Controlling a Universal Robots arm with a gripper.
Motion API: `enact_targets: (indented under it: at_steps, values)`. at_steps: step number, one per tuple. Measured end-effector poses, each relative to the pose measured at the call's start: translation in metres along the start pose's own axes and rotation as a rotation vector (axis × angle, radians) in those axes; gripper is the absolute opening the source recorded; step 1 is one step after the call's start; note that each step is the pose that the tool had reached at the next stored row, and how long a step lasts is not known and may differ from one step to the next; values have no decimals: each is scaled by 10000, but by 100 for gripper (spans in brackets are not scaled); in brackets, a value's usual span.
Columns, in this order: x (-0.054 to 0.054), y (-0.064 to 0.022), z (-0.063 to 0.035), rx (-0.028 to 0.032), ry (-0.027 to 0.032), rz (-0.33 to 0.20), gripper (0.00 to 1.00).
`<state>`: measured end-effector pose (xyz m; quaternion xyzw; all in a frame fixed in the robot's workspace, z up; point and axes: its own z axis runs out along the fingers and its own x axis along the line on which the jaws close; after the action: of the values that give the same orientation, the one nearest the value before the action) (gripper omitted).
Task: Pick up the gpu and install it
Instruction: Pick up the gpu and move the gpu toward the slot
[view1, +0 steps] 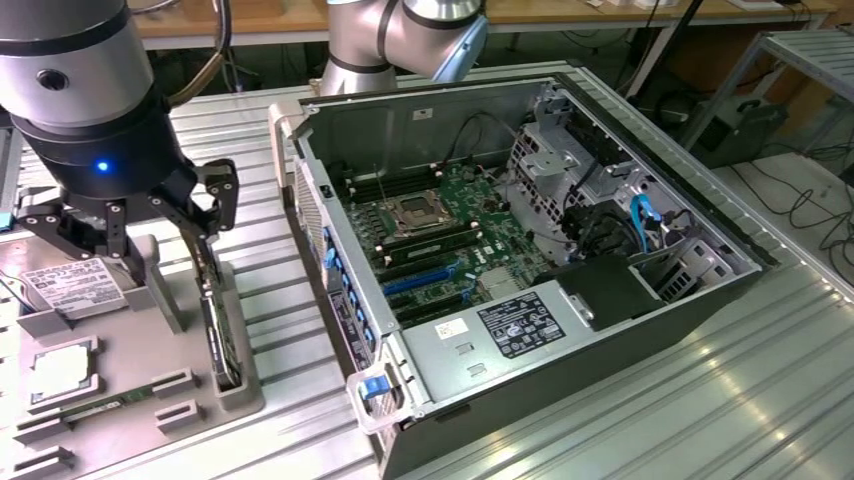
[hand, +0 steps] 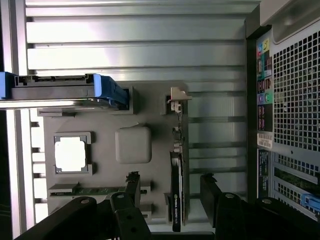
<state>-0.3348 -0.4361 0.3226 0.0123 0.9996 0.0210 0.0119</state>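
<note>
While the gripper (view1: 158, 245) hangs wide open above it, the gpu (view1: 222, 335) stands on edge in a slot at the tray's (view1: 154, 350) edge nearest the computer case (view1: 601, 400), seemingly light, stiff and fragile, best pinched across its flat faces.

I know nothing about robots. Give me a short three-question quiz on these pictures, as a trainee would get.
1. True or false: the black gripper is shut on the gpu, the thin dark circuit card with a silvery bracket end.
2. How does the gpu sit in the grey plastic tray? A lying flat; B upright on its edge; C leaning over.
3. Name the boxy silver, white-labelled part in that tray.
Key: 1 false, its jaws stand open either side of the card; 2 B; 3 hard drive.
</note>
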Motion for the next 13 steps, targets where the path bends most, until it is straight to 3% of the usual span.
enact_targets:
  at_steps: [13]
  values:
    - [4, -14, 199, 1, 48, -17, 60]
